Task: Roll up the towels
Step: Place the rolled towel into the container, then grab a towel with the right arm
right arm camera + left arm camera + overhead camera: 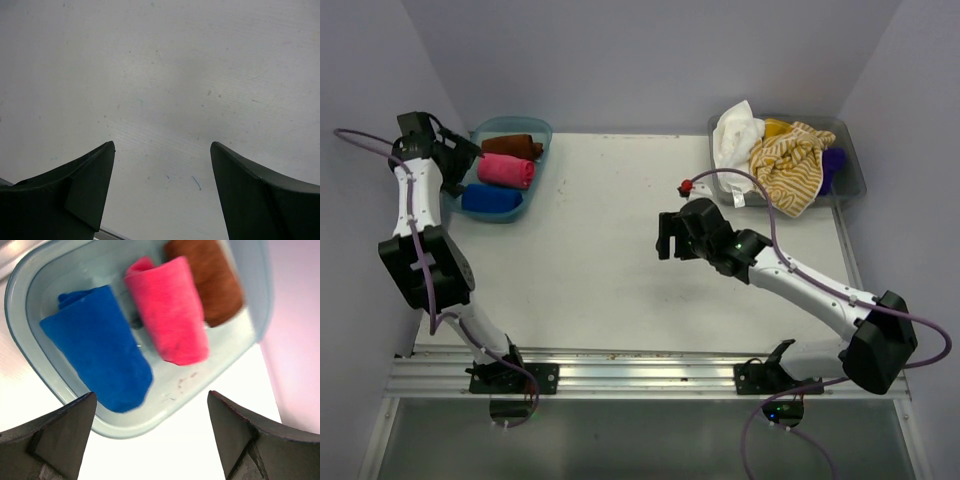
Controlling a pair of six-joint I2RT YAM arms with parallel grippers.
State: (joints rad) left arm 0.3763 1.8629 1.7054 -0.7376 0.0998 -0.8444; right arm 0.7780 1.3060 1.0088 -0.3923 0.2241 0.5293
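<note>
White tabletop [610, 260] takes up most of the overhead view, bare across its middle, with one container at each far corner. The right bin [860, 185], clear and grey, holds the loose heap that remains to be worked. A mustard-yellow striped towel [790, 165] is draped over its front, a white towel [735, 135] is bunched at its left end, and a purple towel [833, 165] shows at the right behind the stripes. The smaller pale-blue left bin [542, 128] holds the finished work: a brown roll [210, 282], a pink roll [170, 315] and a blue roll [100, 352] lying side by side, the blue one nearest the arms. The left gripper [151, 400] hangs over this bin with its jaws spread wide and nothing between them, just above the near rim beside the blue roll. The right gripper [162, 145] hovers over bare table near the middle, well apart from both bins, jaws likewise parted and empty. With three towels rolled and stowed and no cloth on the table, the task looks to be between cycles. The next move would call for the right arm to reach back to its bin, pinch one towel free of the heap, probably the striped one on top, and spread it flat on the open table so both arms can roll it.
</note>
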